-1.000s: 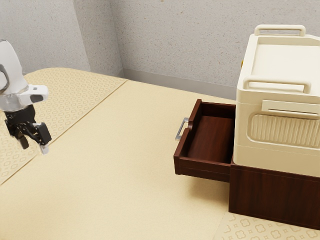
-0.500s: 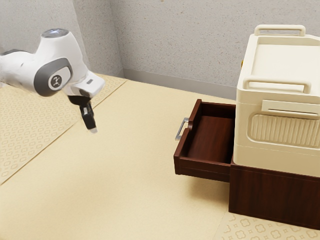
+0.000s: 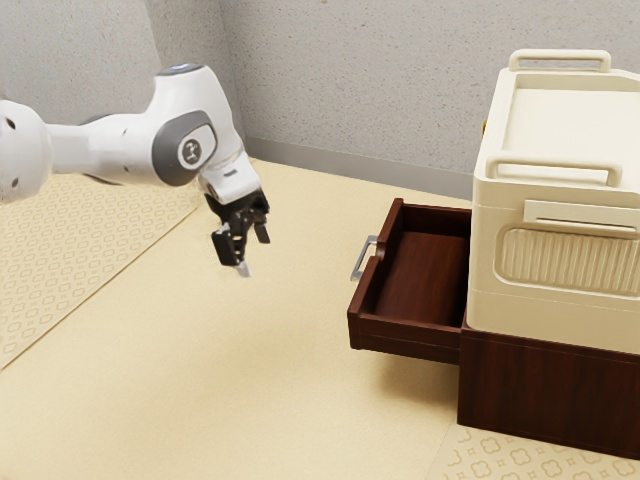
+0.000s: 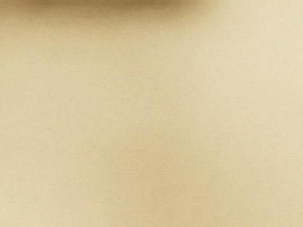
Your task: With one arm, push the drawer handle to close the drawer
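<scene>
A broad tabletop in pale yellow, patterned near its edges (image 3: 150, 400), is stretching before a speckled grey wall (image 3: 350, 90), while a jointed white robot arm with grey trim (image 3: 190, 145) is reaching in from the exterior view's left. Across from it, a boxy cream appliance with rounded rails and a ribbed front panel (image 3: 490, 310) is sitting on a dark reddish-brown wooden cabinet (image 3: 540, 390). From where I am standing, the cabinet's matching wooden drawer (image 3: 405, 338) is jutting out, open, toward the arm. The black two-finger gripper (image 3: 253, 255) is hanging above the table, its fingers spreading clearly apart and holding nothing. The slim silver metal handle (image 3: 364, 259) is projecting from the drawer's front, apart from the gripper and facing it.
</scene>
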You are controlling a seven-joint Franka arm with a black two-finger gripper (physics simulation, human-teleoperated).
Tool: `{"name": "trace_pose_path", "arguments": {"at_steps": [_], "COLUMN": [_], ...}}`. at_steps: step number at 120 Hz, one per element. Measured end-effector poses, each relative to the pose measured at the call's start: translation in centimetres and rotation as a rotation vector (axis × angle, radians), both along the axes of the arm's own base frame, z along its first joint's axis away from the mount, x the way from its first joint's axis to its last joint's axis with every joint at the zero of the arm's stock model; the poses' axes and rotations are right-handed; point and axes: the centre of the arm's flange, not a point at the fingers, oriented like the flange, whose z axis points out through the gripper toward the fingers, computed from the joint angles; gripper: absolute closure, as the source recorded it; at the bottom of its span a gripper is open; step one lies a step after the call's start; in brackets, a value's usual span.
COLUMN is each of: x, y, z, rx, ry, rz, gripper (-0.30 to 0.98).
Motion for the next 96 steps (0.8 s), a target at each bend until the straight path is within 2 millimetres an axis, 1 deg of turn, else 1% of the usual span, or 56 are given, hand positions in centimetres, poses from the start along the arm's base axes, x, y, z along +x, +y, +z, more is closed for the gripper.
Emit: {"name": "trace_pose_path", "arguments": {"at_steps": [8, 20, 26, 33, 37, 51, 61, 76, 96], "x": [0.6, 1.9, 2.7, 3.6, 3.8, 4.1, 4.3, 5.4, 6.0], "y": [-0.1, 0.6, 0.8, 0.0, -0.5, -1.7, -2.6, -4.2, -5.8], "z": [-0.8, -3.3, -3.7, -3.8, -3.8, -3.7, -3.8, -4.1, -4.4], "rx": [-0.041, -0.084, -0.095, -0.108, -0.116, -0.139, -0.156, -0.173, -0.186], "ry": [-0.005, -0.005, -0.018, -0.038, -0.045, -0.065, -0.075, -0.09, -0.101], "rz": [-0.003, 0.013, 0.012, -0.01, -0.022, -0.056, -0.078, -0.114, -0.156], "gripper": [0.03, 0.03, 0.03, 0.04, 0.1, 0.41, 0.55, 0.68, 0.74]}}
